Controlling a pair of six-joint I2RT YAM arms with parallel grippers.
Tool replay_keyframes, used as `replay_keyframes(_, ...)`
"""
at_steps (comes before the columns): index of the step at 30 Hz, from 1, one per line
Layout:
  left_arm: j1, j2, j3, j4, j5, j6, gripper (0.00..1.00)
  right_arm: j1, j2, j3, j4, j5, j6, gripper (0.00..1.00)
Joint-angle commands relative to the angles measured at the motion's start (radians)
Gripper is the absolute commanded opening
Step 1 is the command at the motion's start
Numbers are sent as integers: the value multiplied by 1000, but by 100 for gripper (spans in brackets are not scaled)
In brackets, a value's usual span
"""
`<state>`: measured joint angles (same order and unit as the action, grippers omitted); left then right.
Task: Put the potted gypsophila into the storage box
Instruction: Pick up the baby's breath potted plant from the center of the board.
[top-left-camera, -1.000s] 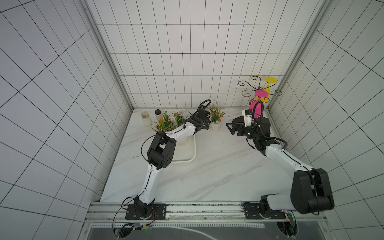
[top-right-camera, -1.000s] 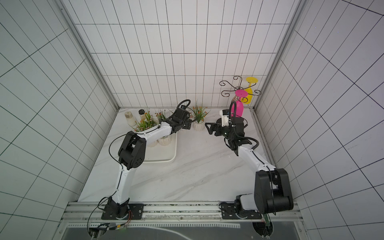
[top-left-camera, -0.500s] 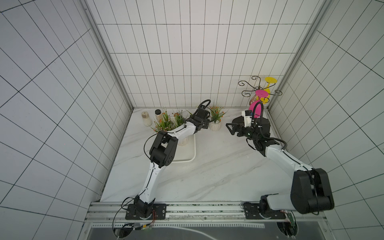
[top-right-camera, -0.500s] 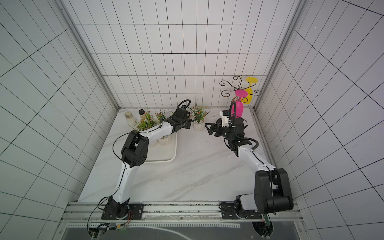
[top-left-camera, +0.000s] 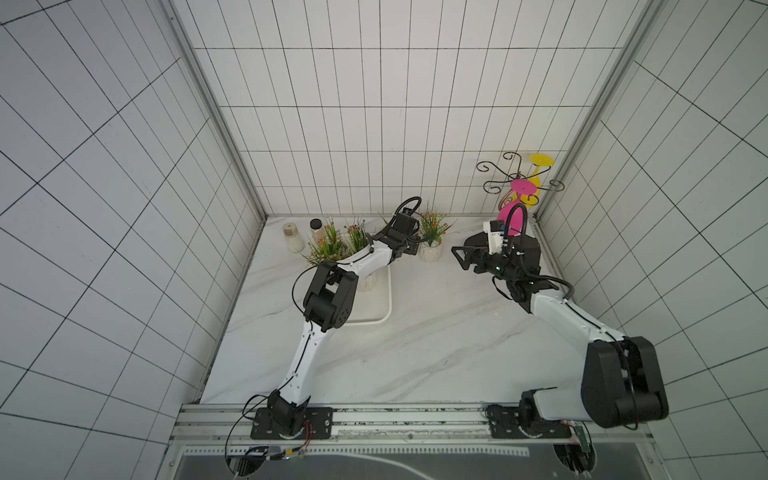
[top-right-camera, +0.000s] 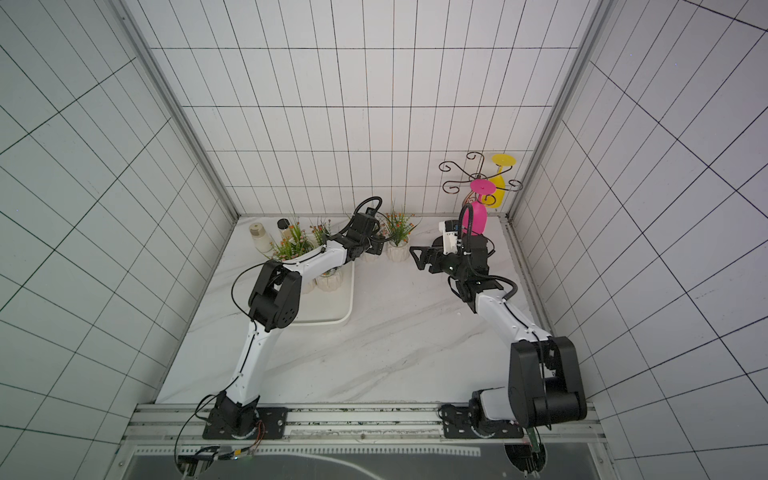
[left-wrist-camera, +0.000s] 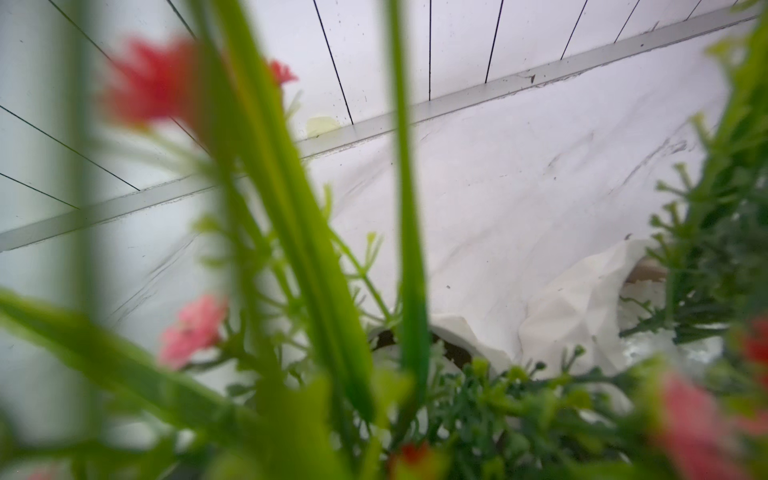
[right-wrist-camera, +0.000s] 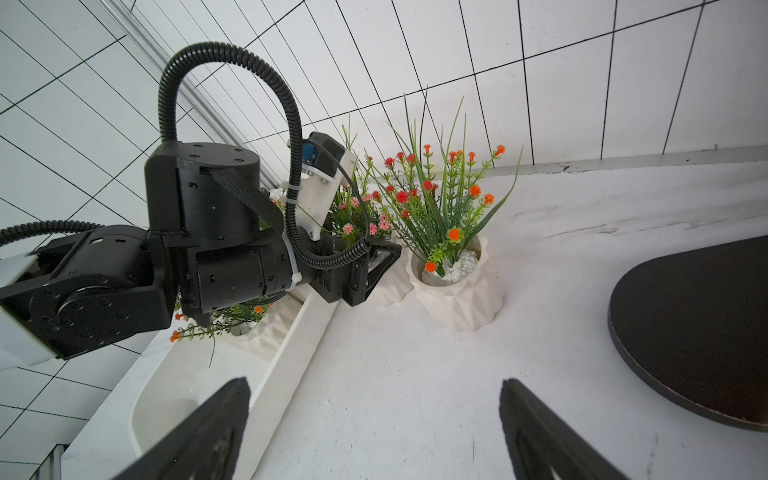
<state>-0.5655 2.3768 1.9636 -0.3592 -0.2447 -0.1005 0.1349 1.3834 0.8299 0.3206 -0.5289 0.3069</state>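
The left arm's jaws are reaching past the far corner of the large, shallow, round-cornered white storage box (top-left-camera: 389, 299). They are sitting against a small white ribbed pot of pink-flowered gypsophila (right-wrist-camera: 390, 293), which is standing on the white marble-veined counter (top-left-camera: 415, 345) just beside that corner. One black triangular finger (right-wrist-camera: 384, 255) is lying across this pot and the other is hidden, so I cannot tell whether they are gripping it. Just beside it, an orange-flowered pot (right-wrist-camera: 457, 291) with matte faceted walls and white pebbles is standing upright. Two more ribbed pots (top-right-camera: 331, 281) are standing inside the box under the arm. The right arm's jaws are hanging wide apart and empty, near the orange-flowered pot but not touching it.
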Motion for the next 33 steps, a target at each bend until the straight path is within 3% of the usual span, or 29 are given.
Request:
replay_keyframes(1, 4, 36, 28, -16, 28, 18, 86, -14, -10, -55, 23, -17, 0, 95)
replay_keyframes(18, 6, -84, -71, 37, 138, 21, 61, -25, -11, -71, 31, -24, 1, 95)
replay_keyframes(33, 4, -261, -225, 81, 183, 7, 56, -31, -34, -107, 35, -51, -11, 95)
